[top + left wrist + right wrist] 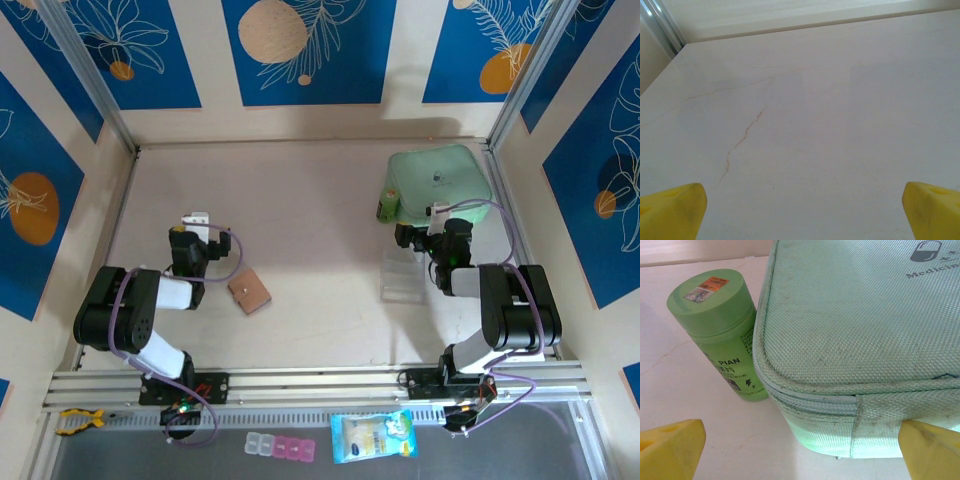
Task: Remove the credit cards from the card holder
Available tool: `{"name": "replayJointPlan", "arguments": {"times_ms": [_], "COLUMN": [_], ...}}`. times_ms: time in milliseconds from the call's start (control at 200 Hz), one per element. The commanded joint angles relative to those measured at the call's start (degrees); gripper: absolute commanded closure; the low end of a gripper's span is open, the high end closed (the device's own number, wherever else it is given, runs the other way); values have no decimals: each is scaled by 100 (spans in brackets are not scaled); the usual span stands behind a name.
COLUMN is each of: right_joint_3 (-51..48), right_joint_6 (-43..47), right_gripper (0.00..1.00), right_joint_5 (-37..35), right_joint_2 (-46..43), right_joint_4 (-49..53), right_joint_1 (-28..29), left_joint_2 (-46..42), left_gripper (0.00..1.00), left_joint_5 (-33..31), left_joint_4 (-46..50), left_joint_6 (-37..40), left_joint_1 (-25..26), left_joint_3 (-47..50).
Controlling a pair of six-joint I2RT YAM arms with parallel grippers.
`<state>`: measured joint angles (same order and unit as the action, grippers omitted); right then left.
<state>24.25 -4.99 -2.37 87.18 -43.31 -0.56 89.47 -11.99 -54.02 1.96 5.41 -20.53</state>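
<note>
Ahead of the right pincer (pixel 800 452), whose yellow fingers (pixel 670 450) stood wide, sat a mint case (pixel 860 315) printed "Medicin" under a pill symbol; just left of it stood a green bottle (pixel 715 325) labelled "PIAN". Over bare table (pixel 815 125) the left pincer (pixel 800 210) gaped wide too. Back and to its right, apart, lay the closed tan card holder (pixel 249 291)

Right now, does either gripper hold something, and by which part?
Nothing is held. The left gripper and the right gripper are both open and empty.
</note>
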Motion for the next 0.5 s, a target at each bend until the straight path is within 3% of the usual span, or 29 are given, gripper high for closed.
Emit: {"name": "replayJointPlan", "arguments": {"times_ms": [0, 305, 495], "right_joint_3": [-2, 36, 181], "right_joint_6": [-42, -28, -20], "right_gripper": [1, 1, 1], "right_joint_5": [-2, -31, -62], "right_joint_2": [1, -54, -377], "right_joint_4": [-205, -99, 401], "right_joint_1": [3, 25, 47], "left_joint_2": [30, -33, -566], "left_gripper": [0, 0, 0], "left_joint_5": [129, 83, -66], "left_joint_4": [-153, -138, 555], "left_joint_6": [-46, -46, -73], "left_joint_1": [-26, -24, -16], "left_joint_3": [-20, 2, -125]}}
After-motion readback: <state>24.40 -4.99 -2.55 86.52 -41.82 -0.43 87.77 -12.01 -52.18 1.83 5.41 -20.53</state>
